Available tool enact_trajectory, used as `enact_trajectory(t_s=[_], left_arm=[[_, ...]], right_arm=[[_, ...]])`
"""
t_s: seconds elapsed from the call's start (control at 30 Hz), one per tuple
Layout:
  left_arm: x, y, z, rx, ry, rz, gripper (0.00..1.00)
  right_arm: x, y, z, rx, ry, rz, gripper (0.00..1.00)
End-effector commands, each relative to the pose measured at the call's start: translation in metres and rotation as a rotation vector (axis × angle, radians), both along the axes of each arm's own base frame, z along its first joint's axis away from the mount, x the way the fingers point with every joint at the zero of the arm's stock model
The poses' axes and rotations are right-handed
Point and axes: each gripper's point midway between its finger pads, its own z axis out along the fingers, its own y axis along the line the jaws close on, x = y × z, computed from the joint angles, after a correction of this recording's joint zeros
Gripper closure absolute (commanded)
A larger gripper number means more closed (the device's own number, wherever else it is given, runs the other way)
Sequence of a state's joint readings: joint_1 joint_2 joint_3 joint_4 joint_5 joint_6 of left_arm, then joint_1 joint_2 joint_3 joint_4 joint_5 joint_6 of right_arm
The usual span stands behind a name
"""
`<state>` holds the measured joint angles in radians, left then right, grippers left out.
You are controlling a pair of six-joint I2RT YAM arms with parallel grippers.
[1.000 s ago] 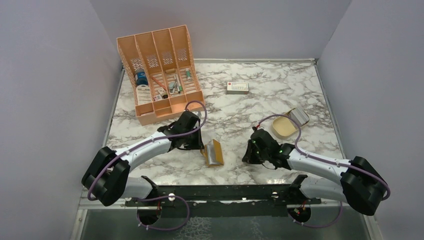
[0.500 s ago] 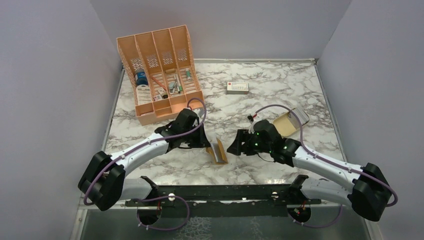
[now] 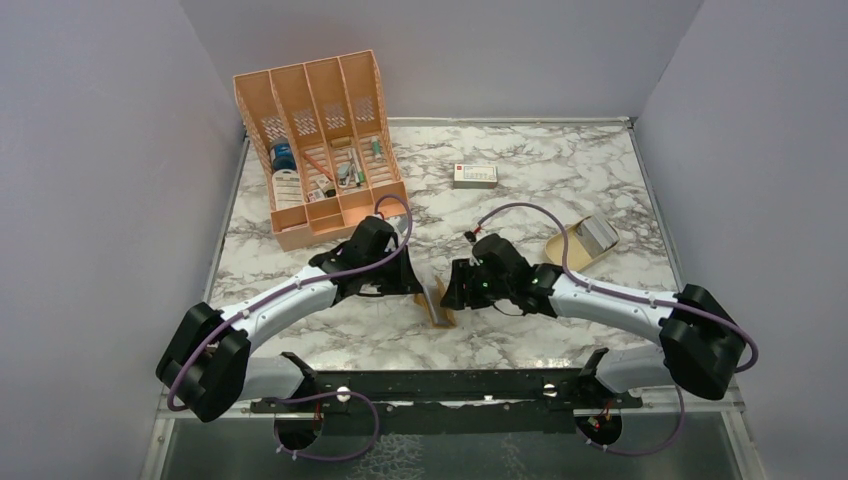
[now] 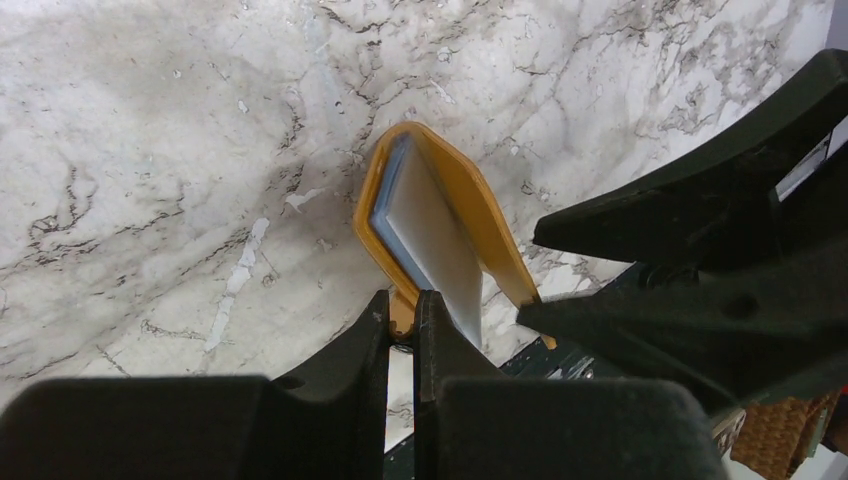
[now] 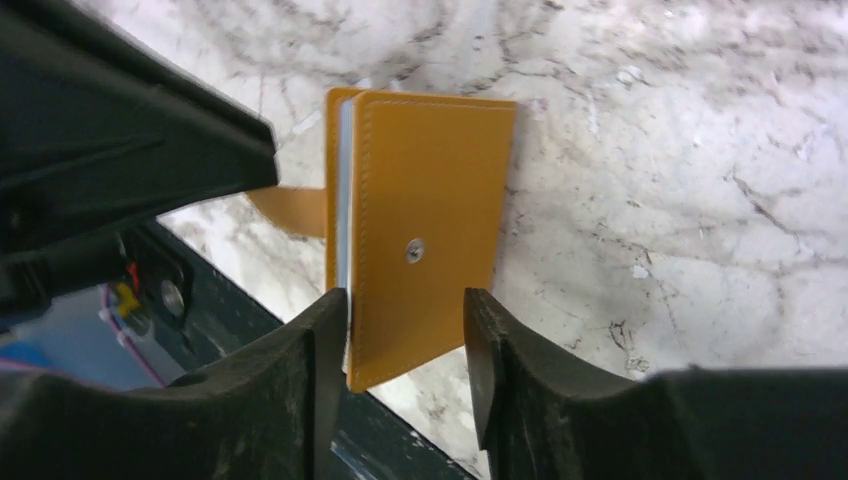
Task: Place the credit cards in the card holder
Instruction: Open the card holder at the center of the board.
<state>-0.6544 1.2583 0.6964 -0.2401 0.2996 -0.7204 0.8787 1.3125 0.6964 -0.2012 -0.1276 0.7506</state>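
Right wrist view: tab-pinched by the left pincer [image 4: 403,305], the card holder [image 5: 430,200] is being straddled by the spread right pincer [image 5: 405,300] and should be squeezed squarely.

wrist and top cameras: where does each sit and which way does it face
Top external: high behind the arm bases, looking down at the table; both arms show, left gripper and right gripper beside the wallet.
Left wrist: on that wrist, looking along its shut fingers pinching the wallet's tab; right gripper shows too.
Right wrist: on that wrist, looking past its open fingers at the wallet's studded face.
Shared: all three show the wallet.
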Motion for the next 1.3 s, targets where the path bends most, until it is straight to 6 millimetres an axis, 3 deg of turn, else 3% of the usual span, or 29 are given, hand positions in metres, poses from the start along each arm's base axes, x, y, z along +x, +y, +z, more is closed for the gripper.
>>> enact_trajectory(t_s=[0.0,0.13,0.23,0.4,0.63,0.8,0.9,1.03,1.27], left_arm=[[0.005,0.001,0.010,-0.009,-0.041,0.004,1.00],[0.006,0.019,-0.001,0.082,-0.047,0.054,1.00],[0.005,0.030,-0.008,0.142,-0.041,0.070,0.92],[-0.005,0.029,-0.014,0.135,0.006,0.042,0.77],[-0.021,-0.007,0.015,-0.090,0.030,-0.091,0.37],[-0.024,-0.023,0.031,-0.211,0.033,-0.113,0.23],[-0.020,-0.025,0.029,-0.211,0.027,-0.105,0.20],[-0.018,-0.023,0.010,-0.163,0.054,-0.111,0.19],[-0.017,-0.007,-0.012,-0.045,0.063,-0.078,0.29]], right_arm=[[0.016,-0.017,-0.012,-0.116,-0.031,-0.106,0.65],[0.019,-0.039,-0.025,-0.173,-0.065,-0.173,0.88],[0.012,-0.046,-0.035,-0.176,-0.036,-0.193,0.98],[0.002,-0.050,-0.042,-0.114,-0.008,-0.234,0.99],[0.002,-0.047,-0.024,-0.035,-0.035,-0.245,0.99],[0.003,-0.044,-0.011,-0.022,-0.043,-0.232,0.99],[0.003,-0.044,-0.008,-0.017,-0.048,-0.230,0.99],[0.003,-0.046,-0.009,-0.021,-0.048,-0.239,0.99],[0.000,-0.061,-0.029,-0.069,-0.035,-0.283,0.99]])
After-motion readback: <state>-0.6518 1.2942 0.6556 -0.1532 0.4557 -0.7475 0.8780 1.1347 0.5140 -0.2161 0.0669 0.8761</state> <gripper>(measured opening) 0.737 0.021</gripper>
